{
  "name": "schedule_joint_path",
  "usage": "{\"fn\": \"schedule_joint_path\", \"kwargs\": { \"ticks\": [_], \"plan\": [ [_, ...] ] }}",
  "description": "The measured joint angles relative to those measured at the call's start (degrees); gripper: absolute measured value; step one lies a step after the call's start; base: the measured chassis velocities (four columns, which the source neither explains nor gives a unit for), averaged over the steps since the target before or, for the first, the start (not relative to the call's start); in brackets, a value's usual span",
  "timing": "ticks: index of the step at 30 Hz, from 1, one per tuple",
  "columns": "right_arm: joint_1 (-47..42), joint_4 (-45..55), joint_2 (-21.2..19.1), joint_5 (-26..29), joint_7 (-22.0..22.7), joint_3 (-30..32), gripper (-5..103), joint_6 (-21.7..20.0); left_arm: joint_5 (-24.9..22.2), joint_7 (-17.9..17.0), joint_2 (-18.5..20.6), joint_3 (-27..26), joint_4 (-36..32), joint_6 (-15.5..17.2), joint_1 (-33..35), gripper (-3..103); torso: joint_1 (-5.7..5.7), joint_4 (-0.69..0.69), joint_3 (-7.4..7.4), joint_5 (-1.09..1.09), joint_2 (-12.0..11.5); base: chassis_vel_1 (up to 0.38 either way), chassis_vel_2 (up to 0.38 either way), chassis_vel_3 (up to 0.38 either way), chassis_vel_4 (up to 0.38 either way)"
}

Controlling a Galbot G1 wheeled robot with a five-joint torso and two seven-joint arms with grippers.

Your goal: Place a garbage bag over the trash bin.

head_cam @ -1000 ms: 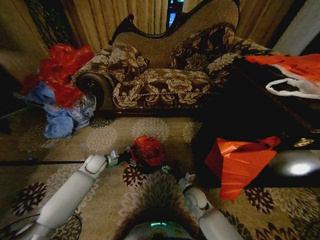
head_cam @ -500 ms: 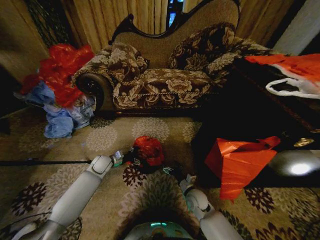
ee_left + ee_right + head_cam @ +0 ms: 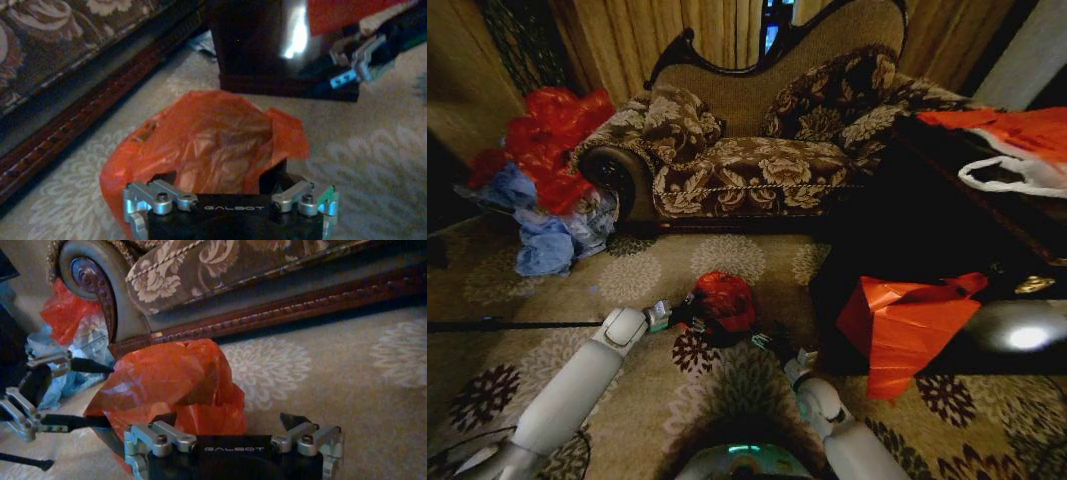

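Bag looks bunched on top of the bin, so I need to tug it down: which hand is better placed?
Probably left. The left hand is level with the garbage bag at its side, fingers open toward it. The right hand sits about as high, but just short of the bag.

Bag (image 3: 723, 299) sits on carpet (image 3: 627, 280), centre near. Sofa (image 3: 757, 150) far behind it. Bag heap (image 3: 547, 180) far left. Table (image 3: 947, 220) right.

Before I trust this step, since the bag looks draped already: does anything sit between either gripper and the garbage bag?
Nothing visible does. The garbage bag lies over the trash bin, with the left gripper right against it and the right gripper just short of it on opposite sides, carpet around them.
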Motion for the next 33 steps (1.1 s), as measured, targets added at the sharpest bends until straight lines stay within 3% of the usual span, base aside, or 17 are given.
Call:
{"fn": "schedule_joint_path", "kwargs": {
  "ticks": [21,26,27,33],
  "plan": [
    [1.61,-1.97,-0.06,0.08,-0.2,-0.35,100,0.1,0.01,-4.38,-4.17,2.45,3.84,-0.89,-1.76,103,0.0,0.0,0.0,0.01,0.0,0.0,0.0,0.0,0.0],
    [2.32,-2.67,0.19,0.1,-0.09,-0.71,100,0.86,-0.05,-5.26,-5.56,3.17,5.78,-1.39,-2.71,94,0.0,-0.01,0.01,-0.02,0.0,0.0,0.0,0.0,0.0],
    [2.72,-2.9,0.46,0.11,0.11,-0.99,100,1.14,-0.19,-5.51,-6.01,3.48,6.32,-1.28,-3.22,84,0.0,0.0,0.01,0.01,0.0,0.0,0.0,0.0,0.0],
    [4.11,-3.79,1.01,0.12,0.56,-1.55,100,1.22,-0.67,-5.61,-6.23,4.04,6.49,-1.13,-3.93,68,0.0,0.0,0.0,0.01,0.0,0.0,0.0,0.0,0.0]
  ]
}}
